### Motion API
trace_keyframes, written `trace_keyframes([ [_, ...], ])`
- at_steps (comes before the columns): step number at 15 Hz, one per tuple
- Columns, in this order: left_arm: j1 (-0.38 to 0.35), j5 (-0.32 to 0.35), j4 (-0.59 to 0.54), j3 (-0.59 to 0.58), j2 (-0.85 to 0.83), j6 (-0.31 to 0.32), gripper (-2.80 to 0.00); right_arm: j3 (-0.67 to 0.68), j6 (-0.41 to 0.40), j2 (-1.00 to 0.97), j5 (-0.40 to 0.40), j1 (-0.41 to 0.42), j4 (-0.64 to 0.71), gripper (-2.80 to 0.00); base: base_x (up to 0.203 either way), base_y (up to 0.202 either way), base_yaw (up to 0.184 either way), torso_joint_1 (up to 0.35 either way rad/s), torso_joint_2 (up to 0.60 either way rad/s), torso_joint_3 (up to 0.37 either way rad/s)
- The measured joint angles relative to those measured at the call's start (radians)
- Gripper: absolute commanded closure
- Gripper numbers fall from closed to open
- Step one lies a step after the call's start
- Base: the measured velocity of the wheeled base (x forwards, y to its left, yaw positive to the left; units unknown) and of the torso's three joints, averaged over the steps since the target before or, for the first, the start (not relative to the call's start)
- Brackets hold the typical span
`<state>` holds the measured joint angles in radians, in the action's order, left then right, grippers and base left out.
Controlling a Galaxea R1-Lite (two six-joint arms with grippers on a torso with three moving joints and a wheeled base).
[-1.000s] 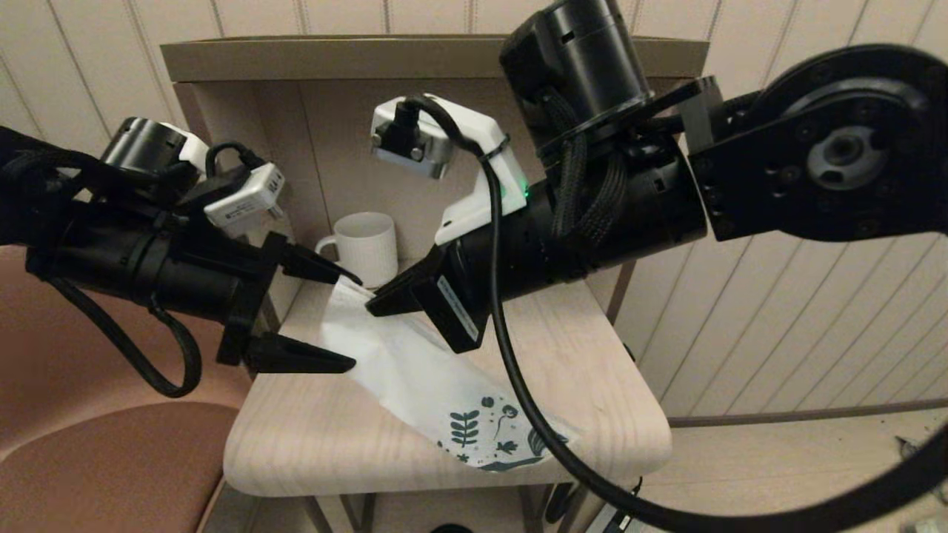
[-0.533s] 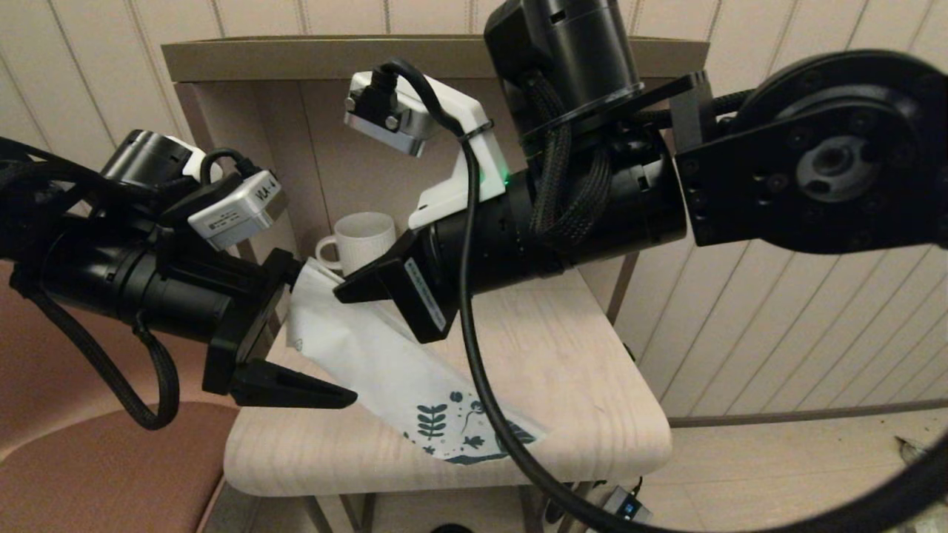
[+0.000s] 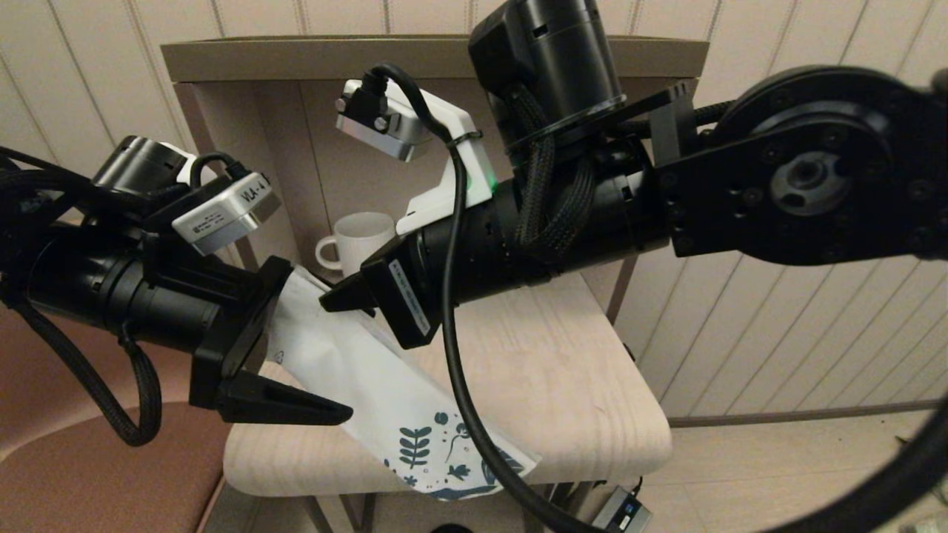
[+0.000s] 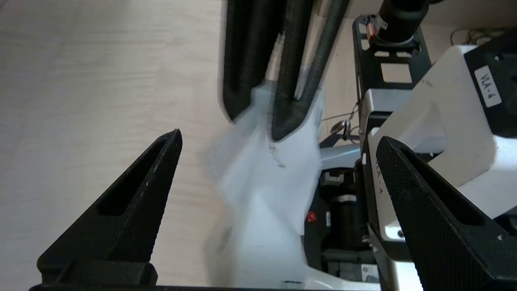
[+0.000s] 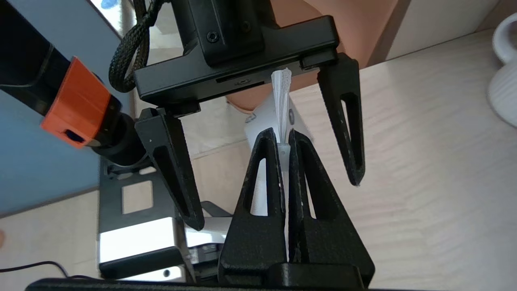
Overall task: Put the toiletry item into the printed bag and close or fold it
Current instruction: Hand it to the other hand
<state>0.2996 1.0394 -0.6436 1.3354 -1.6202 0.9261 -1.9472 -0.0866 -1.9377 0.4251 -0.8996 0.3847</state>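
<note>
The printed bag (image 3: 385, 385) lies slanted across the table, its leaf-printed end (image 3: 444, 463) hanging over the front edge. My right gripper (image 3: 333, 300) is shut on the bag's plain upper end and holds it lifted; in the right wrist view the crinkled bag edge (image 5: 282, 97) sticks out past the right gripper (image 5: 282, 133). My left gripper (image 4: 278, 135) stands wide open around that same end, one finger (image 3: 289, 403) below the bag, the other hidden behind it. White bag film (image 4: 262, 194) runs between its jaws, untouched by either. The toiletry item is out of view.
A white ribbed mug (image 3: 363, 233) stands at the back of the light wooden table (image 3: 563, 385), under a shelf board (image 3: 370, 59). A brownish-pink chair seat (image 3: 96, 474) sits left of the table. The right arm's black cable (image 3: 459, 385) hangs across the bag.
The right gripper has dragged the bag leftward and forward, so the printed end now overhangs the front edge. The left gripper has drawn back, staying open, with the bag's end now between its fingers.
</note>
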Motion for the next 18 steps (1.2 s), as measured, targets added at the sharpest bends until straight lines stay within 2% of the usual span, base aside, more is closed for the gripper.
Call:
trace_keyframes([
  [8, 0.015, 0.035, 0.004, -0.012, -0.006, -0.033, -2.8, -0.002, 0.032, -0.006, -0.007, -0.002, -0.006, 0.0, 0.0, 0.0, 0.0, 0.0, 0.0, 0.0],
  [10, 0.02, 0.053, 0.004, -0.002, -0.01, -0.058, -2.8, 0.0, 0.084, -0.01, -0.031, -0.011, -0.043, 0.0, 0.0, 0.0, 0.0, 0.0, 0.0, 0.0],
  [12, 0.02, 0.054, 0.002, 0.001, -0.019, -0.06, -2.8, 0.002, 0.153, -0.021, -0.089, -0.016, -0.1, 0.0, 0.0, 0.0, 0.0, 0.0, 0.0, 0.0],
  [15, 0.021, 0.015, 0.002, 0.021, -0.026, -0.053, -2.8, 0.003, 0.173, -0.025, -0.099, -0.023, -0.105, 0.0, 0.0, 0.0, 0.0, 0.0, 0.0, 0.0],
  [18, 0.014, -0.07, -0.034, 0.085, -0.032, -0.048, -2.8, 0.024, 0.171, -0.017, -0.095, -0.024, -0.104, 0.0, 0.0, 0.0, 0.0, 0.0, 0.0, 0.0],
])
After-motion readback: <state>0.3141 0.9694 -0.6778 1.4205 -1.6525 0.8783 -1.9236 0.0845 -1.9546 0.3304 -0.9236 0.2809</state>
